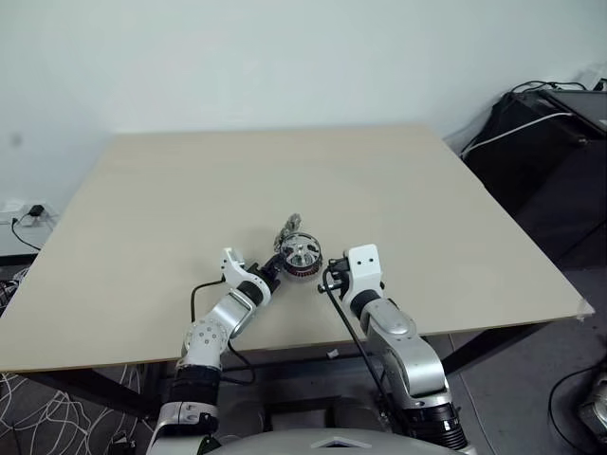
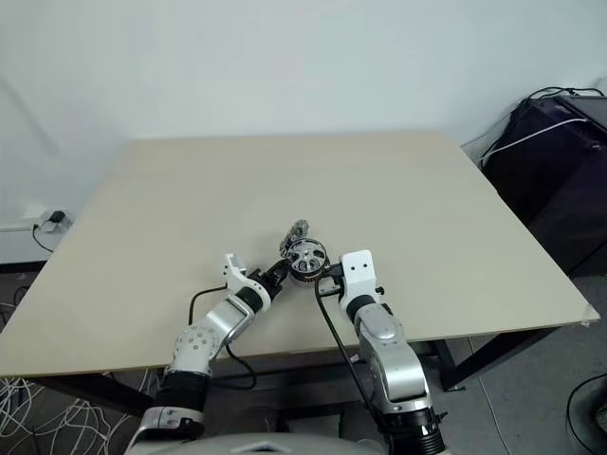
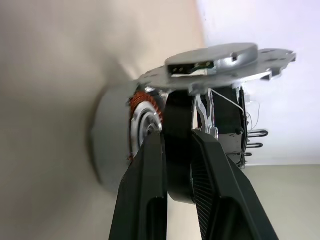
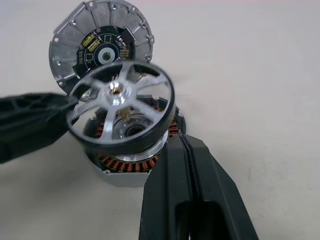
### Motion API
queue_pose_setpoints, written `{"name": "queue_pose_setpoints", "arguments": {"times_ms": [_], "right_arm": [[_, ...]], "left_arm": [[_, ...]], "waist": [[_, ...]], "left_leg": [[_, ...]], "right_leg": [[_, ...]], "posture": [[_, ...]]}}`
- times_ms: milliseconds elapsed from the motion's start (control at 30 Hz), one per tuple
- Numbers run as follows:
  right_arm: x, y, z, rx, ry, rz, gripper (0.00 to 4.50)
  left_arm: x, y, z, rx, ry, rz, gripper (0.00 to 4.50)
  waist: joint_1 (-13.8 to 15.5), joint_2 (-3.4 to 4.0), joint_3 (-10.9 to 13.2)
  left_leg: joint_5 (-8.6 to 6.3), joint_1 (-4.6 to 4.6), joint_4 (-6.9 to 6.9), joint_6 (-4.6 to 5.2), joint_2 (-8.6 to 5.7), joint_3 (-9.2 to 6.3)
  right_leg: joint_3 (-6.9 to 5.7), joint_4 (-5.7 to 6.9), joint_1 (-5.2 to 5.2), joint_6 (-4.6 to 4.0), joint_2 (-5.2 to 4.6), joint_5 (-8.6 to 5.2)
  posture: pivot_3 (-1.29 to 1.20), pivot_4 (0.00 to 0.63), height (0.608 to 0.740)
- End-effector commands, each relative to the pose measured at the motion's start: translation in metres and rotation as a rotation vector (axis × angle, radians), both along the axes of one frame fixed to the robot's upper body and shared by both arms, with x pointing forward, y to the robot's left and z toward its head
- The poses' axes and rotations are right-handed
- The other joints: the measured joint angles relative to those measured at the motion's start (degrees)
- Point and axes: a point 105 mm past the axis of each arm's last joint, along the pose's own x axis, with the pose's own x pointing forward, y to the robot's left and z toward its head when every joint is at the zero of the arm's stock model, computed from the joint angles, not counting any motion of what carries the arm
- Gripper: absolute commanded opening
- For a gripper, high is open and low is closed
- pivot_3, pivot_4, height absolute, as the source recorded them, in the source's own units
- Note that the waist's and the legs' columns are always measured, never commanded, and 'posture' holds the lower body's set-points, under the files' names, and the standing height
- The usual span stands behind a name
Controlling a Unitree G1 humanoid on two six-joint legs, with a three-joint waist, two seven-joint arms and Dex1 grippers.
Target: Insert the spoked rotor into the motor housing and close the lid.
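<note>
The left gripper [image 3: 177,145] has its two black fingers [image 3: 145,190] pinched on the dark rim of the spoked rotor [image 4: 120,107]. The rotor is held up on a tilt, just over the motor housing [image 4: 132,160], so its silver spokes and hub face up and toward the robot.

The motor housing sits on the table [image 1: 427,199], near the front edge and about halfway along it. You can see its ring of copper-brown windings under the rotor. I cannot tell if the rotor's low edge touches the housing or hangs just above it.

The right gripper [image 4: 187,150] has its fingers pressed together (no gap between them), and nothing is in them. Its tip is right beside the housing, at the rim, on the robot's right side.

The lid [image 4: 102,42] stands on edge just behind the housing, farther from the front edge. Its open side faces sideways, showing a dark round circuit board inside the silvery rim.
</note>
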Motion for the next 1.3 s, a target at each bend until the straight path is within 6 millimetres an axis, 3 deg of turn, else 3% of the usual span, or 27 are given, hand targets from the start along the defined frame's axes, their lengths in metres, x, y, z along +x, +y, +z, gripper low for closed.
{"name": "queue_pose_setpoints", "arguments": {"times_ms": [33, 1067, 1100, 1267, 1300], "right_arm": [[0.003, 0.000, 0.016, 0.014, -0.061, -0.006, 0.00], [0.002, 0.000, 0.015, 0.017, -0.055, -0.014, 0.00], [0.002, 0.000, 0.015, 0.017, -0.054, -0.014, 0.00], [0.002, -0.001, 0.015, 0.017, -0.054, -0.014, 0.00], [0.001, -0.001, 0.015, 0.017, -0.053, -0.013, 0.00]], "left_arm": [[0.001, -0.040, 0.021, -0.155, -0.035, -0.020, 0.36], [-0.009, -0.051, 0.002, -0.107, 0.073, -0.093, 0.36], [-0.009, -0.051, 0.002, -0.107, 0.073, -0.094, 1.09], [-0.010, -0.052, 0.005, -0.116, 0.057, -0.104, 2.57], [-0.010, -0.052, 0.006, -0.119, 0.050, -0.106, 2.57]], "waist": [[0.0, 0.00, 0.0], [0.0, -0.01, 0.0], [0.0, -0.01, 0.0], [0.0, -0.01, 0.0], [0.0, -0.01, 0.0]], "left_leg": [[0.00, 0.00, 0.00, 0.00, 0.00, 0.00], [0.01, 0.00, 0.00, -0.01, -0.01, -0.02], [0.01, 0.00, 0.00, -0.01, -0.01, -0.02], [0.01, 0.02, 0.00, -0.01, -0.01, -0.02], [0.01, 0.03, 0.00, -0.01, -0.01, -0.02]], "right_leg": [[0.00, 0.00, 0.00, -0.05, 0.00, 0.03], [0.00, 0.00, 0.01, -0.15, 0.00, 0.12], [0.00, 0.01, 0.01, -0.15, 0.00, 0.12], [0.00, 0.00, 0.03, -0.15, 0.00, 0.12], [0.00, 0.00, 0.04, -0.14, 0.00, 0.11]], "posture": [[0.00, 0.000, 0.740], [0.00, 0.000, 0.740], [0.00, 0.000, 0.740], [0.00, 0.000, 0.740], [0.00, 0.000, 0.740]]}}
